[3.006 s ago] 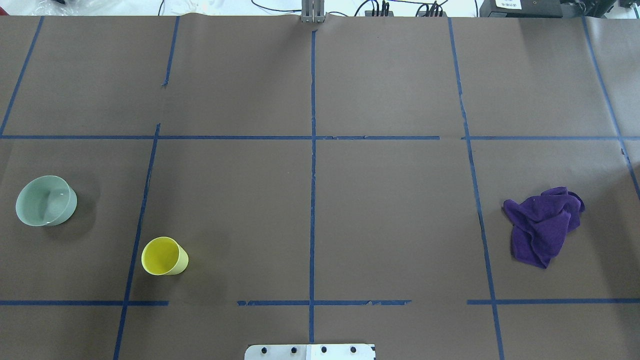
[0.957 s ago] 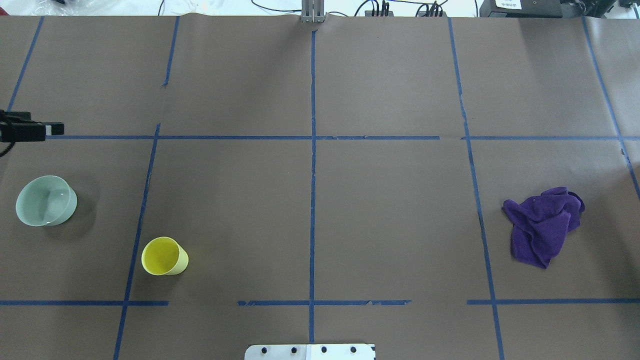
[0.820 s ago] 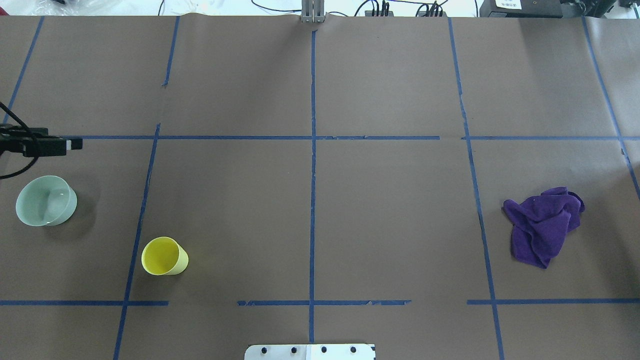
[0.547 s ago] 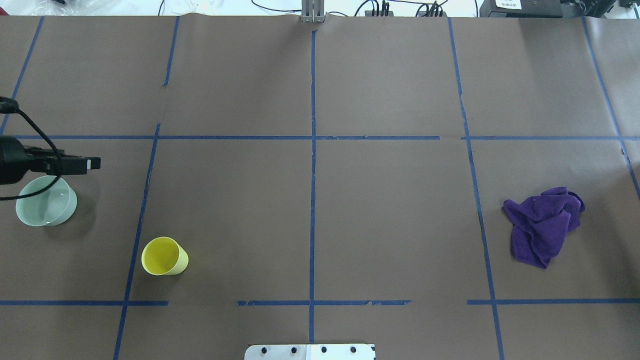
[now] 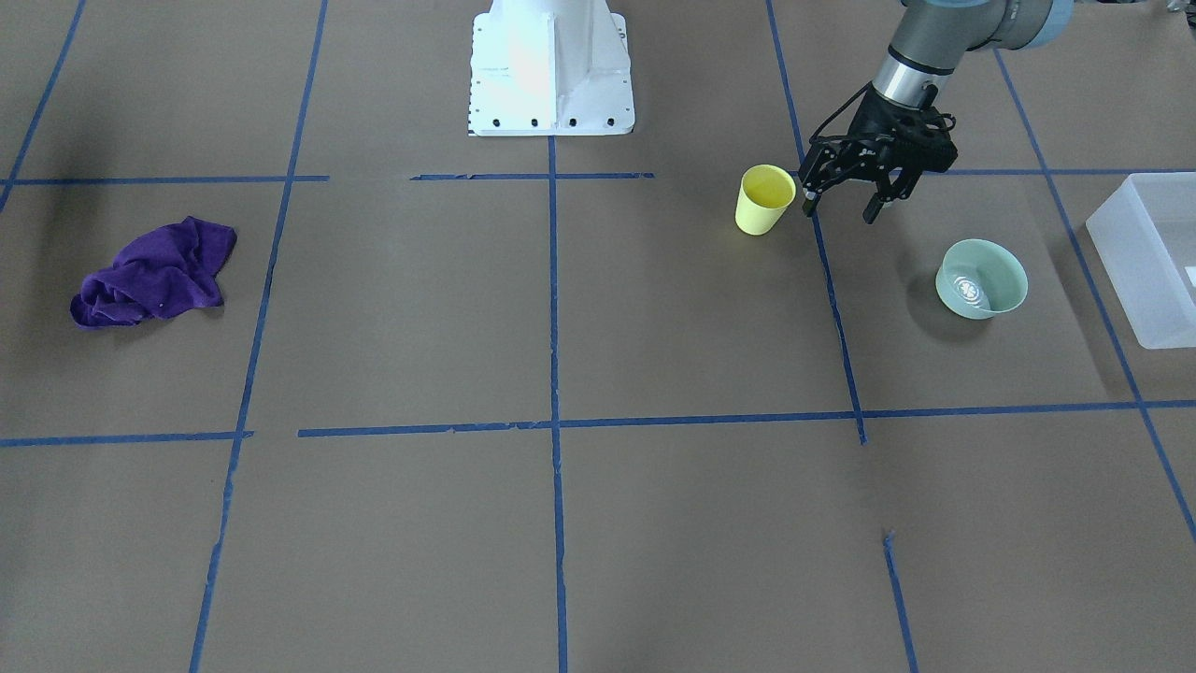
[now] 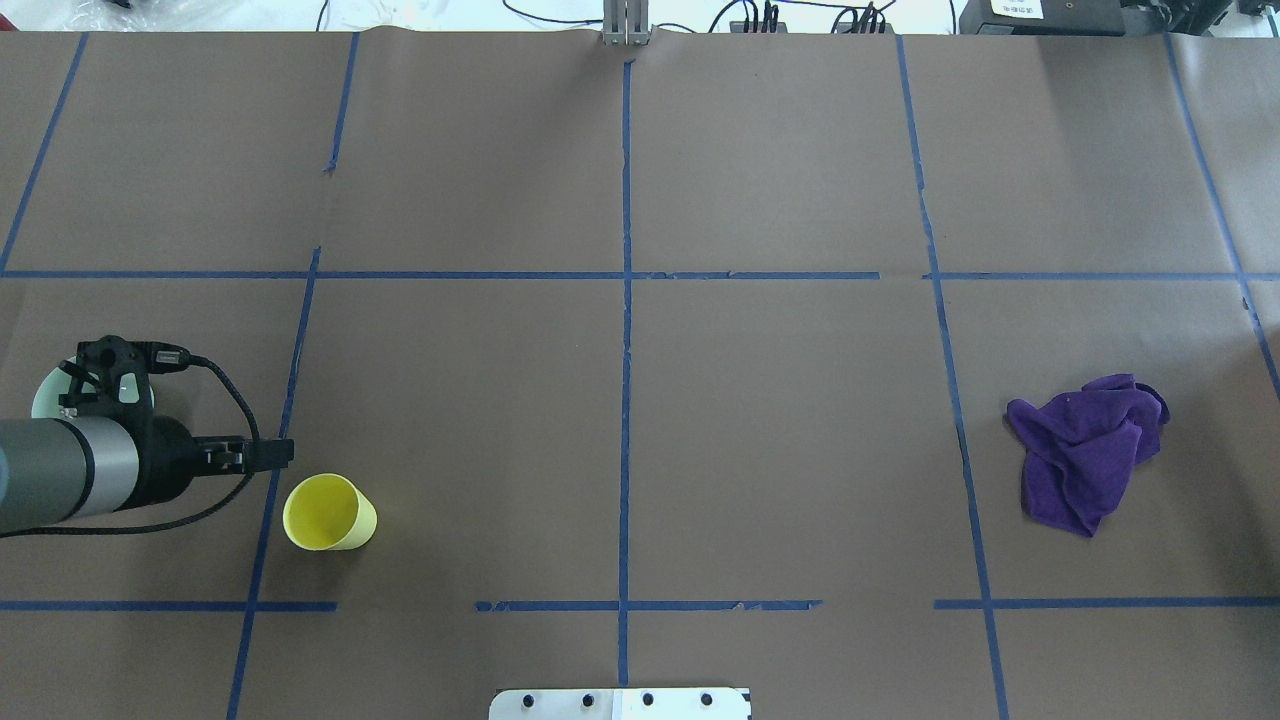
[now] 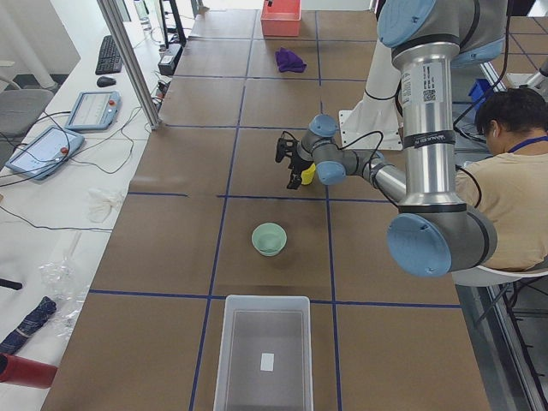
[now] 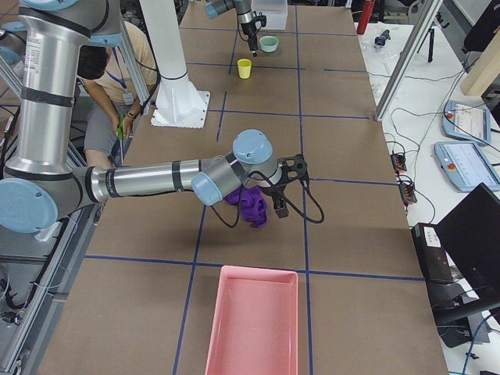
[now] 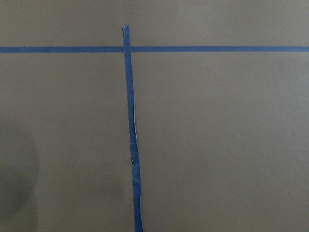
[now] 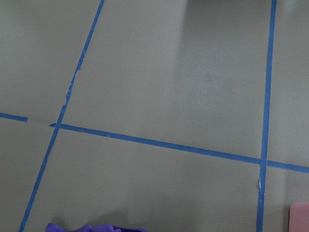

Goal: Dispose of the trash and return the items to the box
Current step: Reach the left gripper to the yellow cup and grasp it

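"Yellow cup (image 5: pixel 764 199), position?" asks the clerk.

"Upright on the brown paper, mouth up, long axis vertical," the checker reads. "Left gripper (image 5: pixel 839 213) is just beside it and apart from it, fingers spread and holding nothing. From those fingers the cup lies toward the table's middle and a little nearer the robot's base."

"Nearer arm?"

"Left, plainly. Right gripper (image 8: pixel 279 205) is well apart at the far end, beyond the purple cloth (image 5: pixel 154 273). It shows only in the right-side view, with its fingers wide apart."

"Other entries?"

"Mint-green bowl (image 5: pixel 981 279), upright, on the gripper's other side from the cup. Frosted box (image 7: pixel 264 351), at the table's left end beyond the bowl. Pink tray (image 8: pixel 251 320), at the right end near the cloth."

"Hidden or doubtful?"

"Overhead, the left arm covers most of the bowl, and the box falls outside that view. The front-facing view cuts the box off at its edge. Left wrist camera shows only paper and blue tape, neither cup nor fingers. How high the left gripper hangs above the paper is hard to judge."
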